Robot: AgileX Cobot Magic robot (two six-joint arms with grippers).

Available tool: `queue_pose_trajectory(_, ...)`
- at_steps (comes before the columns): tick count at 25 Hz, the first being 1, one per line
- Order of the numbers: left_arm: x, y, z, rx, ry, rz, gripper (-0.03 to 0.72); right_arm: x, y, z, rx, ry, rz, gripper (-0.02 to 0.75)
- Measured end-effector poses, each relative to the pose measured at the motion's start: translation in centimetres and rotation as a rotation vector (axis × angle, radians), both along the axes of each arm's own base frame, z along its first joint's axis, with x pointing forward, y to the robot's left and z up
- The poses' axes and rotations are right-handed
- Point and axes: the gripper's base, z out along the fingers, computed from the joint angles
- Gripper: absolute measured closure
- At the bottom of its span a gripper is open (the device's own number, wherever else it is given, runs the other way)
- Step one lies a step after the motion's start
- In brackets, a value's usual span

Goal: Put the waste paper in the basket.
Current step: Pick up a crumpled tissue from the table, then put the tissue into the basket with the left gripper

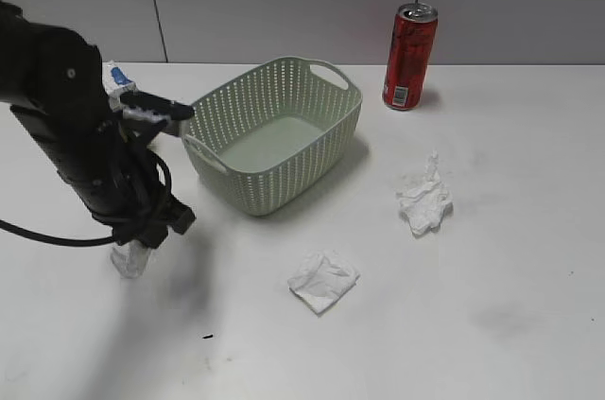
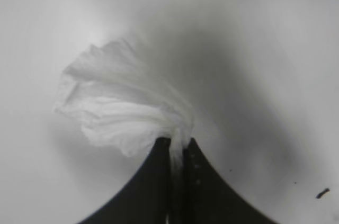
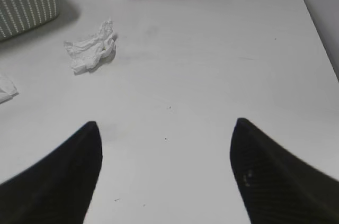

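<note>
Black specks are lying on the white table (image 1: 492, 230) near its front edge, and just beyond them a flattened wad of waste paper (image 1: 322, 280) is resting in the middle of the front half. My left fingers (image 2: 177, 147) are pinching shut on another wad (image 2: 124, 105), its crumpled bulk fanning out past the tips over the table toward the left front corner; from the wrist view I cannot tell whether it is touching the table. From outside, that wad (image 1: 129, 259) is showing only as a small white scrap under my left arm (image 1: 76, 135).

My right fingers (image 3: 164, 147) are standing wide apart with nothing between them, above bare table toward the right edge. Ahead of them the third wad (image 3: 91, 48) is lying loose, to the right of the basket.

The basket (image 1: 326, 135) is sitting upright toward the back edge, left of centre, and its pale green floor is showing nothing inside. All three wads are lying outside it. A red can (image 1: 409, 56) is standing upright behind the basket's right side, near the back edge, apart from it. A small box with a blue top (image 1: 117, 76) is peeking out behind my left arm.
</note>
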Motion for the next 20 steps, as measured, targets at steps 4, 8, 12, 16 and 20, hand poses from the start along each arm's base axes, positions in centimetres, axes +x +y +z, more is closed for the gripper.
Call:
queue_pose_trajectory(4,0.5,0.0,4.1,-0.036,-0.134,-0.025,0.686,0.0,0.0,0.0,0.000,0.000,0.000,0.167)
queue_pose_trajectory(8,2.6,-1.3,7.9,-0.113,-0.302,-0.032,0.686,0.0,0.0,0.0,0.000,0.000,0.000,0.167)
queue_pose_trajectory(12,4.8,-3.4,10.4,-0.207,-0.511,-0.036,0.686,0.0,0.0,0.0,0.000,0.000,0.000,0.167)
queue_pose_trajectory(16,7.1,-4.7,9.4,-0.289,-0.643,0.027,0.686,0.0,0.0,0.0,0.000,0.000,0.000,0.167)
queue_pose_trajectory(20,8.7,-5.4,7.0,-0.321,-0.684,0.090,0.686,0.0,0.0,0.0,0.001,0.001,0.000,0.167)
